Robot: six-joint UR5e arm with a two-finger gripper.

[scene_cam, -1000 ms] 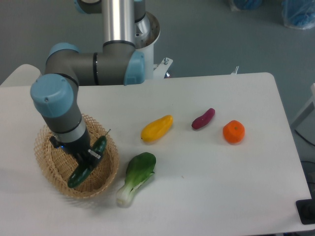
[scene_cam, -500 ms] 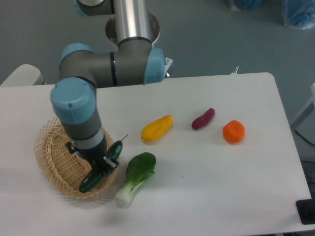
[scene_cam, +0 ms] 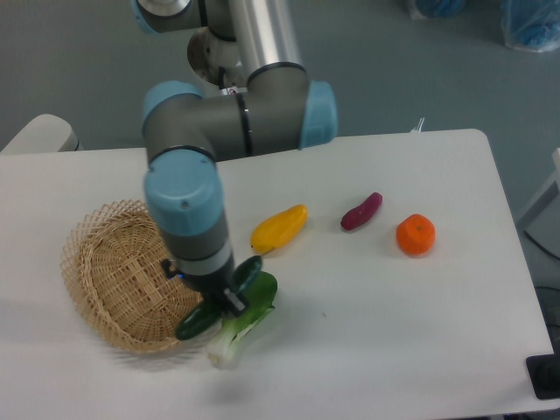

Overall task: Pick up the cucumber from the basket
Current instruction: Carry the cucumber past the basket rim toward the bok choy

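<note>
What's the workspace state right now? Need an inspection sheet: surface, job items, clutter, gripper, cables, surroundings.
Surface: white table, rounded corners, no spills seen.
Cucumber: cucumber held in the gripper, tilted, lower end over the basket's right rim, upper end over the bok choy.
Basket: wicker basket at the table's left, nothing seen inside.
Clutter: bok choy beside the basket, partly under the cucumber; yellow pepper, purple vegetable and orange apart, mid-table to right.
Gripper: gripper shut on the cucumber; fingers mostly hidden by the wrist.
Cables: nothing seen on the table.
Surroundings: grey floor; blue objects at top right, too cropped to identify.
</note>
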